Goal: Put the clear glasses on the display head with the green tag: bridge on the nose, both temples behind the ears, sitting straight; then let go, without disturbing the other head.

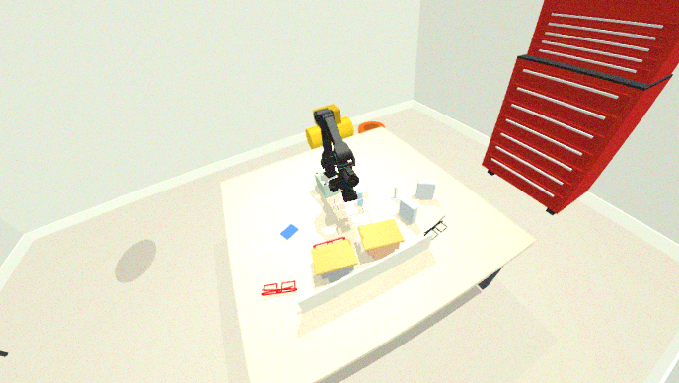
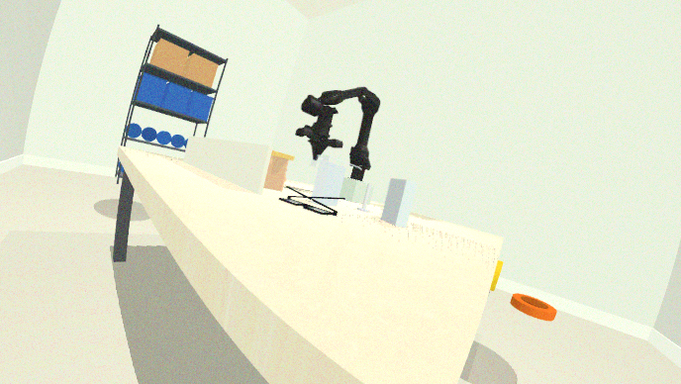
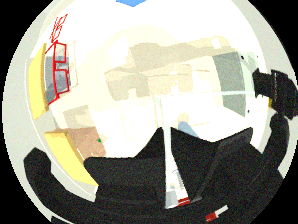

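Note:
My gripper [image 1: 349, 199] [image 2: 315, 157] [image 3: 167, 131] points down above the table. It is shut on the clear glasses [image 3: 166, 115], whose thin pale frame rises between the fingertips, with a long bar running right in the wrist view. Their outline is faint in the top and exterior views. The head with the green tag [image 3: 100, 140] is tan with a yellow top [image 1: 380, 234] [image 3: 70, 152]; it stands apart from the gripper, lower left in the wrist view. The other head, grey with a yellow top [image 1: 334, 257] [image 3: 37, 82], stands beside it and has red glasses [image 1: 330, 242] [image 3: 61, 62] at its face.
A pale wall [image 1: 367, 272] [image 2: 228, 160] stands behind the heads. Black glasses [image 1: 435, 227] [image 2: 322, 210] lie near its end; another red pair [image 1: 279, 291] lies at the other end. Blue-grey blocks [image 1: 408, 210] [image 2: 396, 203], a pale green box [image 1: 327, 188] and a blue card [image 1: 289, 231] are on the table.

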